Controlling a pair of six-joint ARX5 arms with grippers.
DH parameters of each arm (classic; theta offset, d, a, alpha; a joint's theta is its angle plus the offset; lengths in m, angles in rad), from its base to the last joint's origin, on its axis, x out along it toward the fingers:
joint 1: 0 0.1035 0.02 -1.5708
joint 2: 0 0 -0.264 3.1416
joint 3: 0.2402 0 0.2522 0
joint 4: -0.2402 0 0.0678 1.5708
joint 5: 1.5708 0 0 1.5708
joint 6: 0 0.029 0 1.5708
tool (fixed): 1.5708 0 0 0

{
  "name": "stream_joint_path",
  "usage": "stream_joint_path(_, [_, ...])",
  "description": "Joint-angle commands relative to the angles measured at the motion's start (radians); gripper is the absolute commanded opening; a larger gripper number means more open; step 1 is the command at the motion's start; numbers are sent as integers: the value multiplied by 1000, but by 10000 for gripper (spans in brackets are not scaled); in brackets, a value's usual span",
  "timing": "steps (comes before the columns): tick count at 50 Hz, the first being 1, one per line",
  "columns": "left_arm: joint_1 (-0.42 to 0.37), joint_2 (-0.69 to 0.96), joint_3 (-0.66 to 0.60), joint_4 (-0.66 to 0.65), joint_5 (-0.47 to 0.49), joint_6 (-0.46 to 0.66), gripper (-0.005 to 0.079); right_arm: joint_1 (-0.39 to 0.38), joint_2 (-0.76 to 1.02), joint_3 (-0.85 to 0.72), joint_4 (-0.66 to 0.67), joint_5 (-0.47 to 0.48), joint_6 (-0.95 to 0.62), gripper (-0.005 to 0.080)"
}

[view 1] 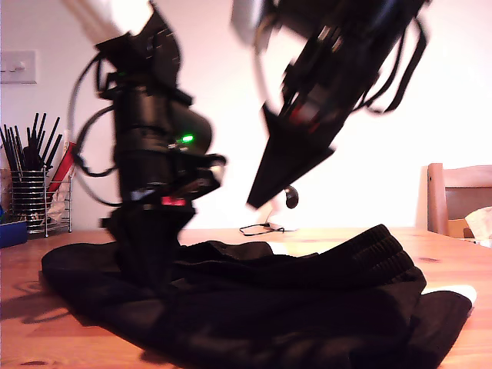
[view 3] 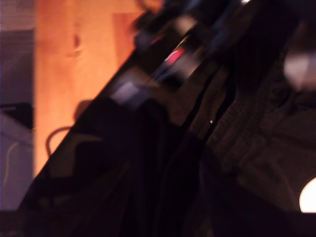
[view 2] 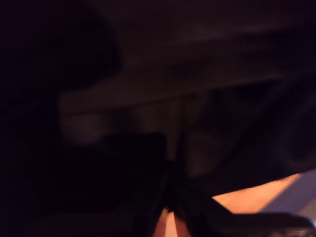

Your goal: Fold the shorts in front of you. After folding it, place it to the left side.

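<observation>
The black shorts (view 1: 292, 300) lie rumpled across the wooden table (view 1: 461, 261), waistband ridged toward the exterior view's right, with a small white bit (view 1: 461, 290) at that edge. My first gripper (view 1: 146, 273) stands down in the fabric at the exterior view's left, its tips buried. In the first wrist view dark cloth (view 2: 197, 74) fills the picture and the fingers (view 2: 170, 207) meet closely on it. My second gripper (view 1: 254, 201) hangs blurred above the shorts, nothing in it. The second wrist view looks down on the shorts (view 3: 256, 128) and the first arm (view 3: 168, 59).
A wire basket (view 1: 34, 192) of black utensils and a blue object (view 1: 11, 231) stand at the exterior view's left. A wooden chair (view 1: 457, 196) is at its right. A thin cable (view 1: 261, 228) lies on the table behind the shorts.
</observation>
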Motion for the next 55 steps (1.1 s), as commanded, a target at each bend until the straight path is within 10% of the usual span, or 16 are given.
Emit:
stream_joint_path(1, [-6, -17, -24, 4, 1, 0, -20, 14, 25, -5, 25, 24, 23, 429])
stream_joint_path(40, [-7, -17, -24, -47, 2, -2, -20, 15, 224, -5, 243, 140, 101, 443])
stream_joint_path(55, [-7, -17, -24, -51, 2, -2, -20, -16, 234, -5, 269, 146, 103, 288])
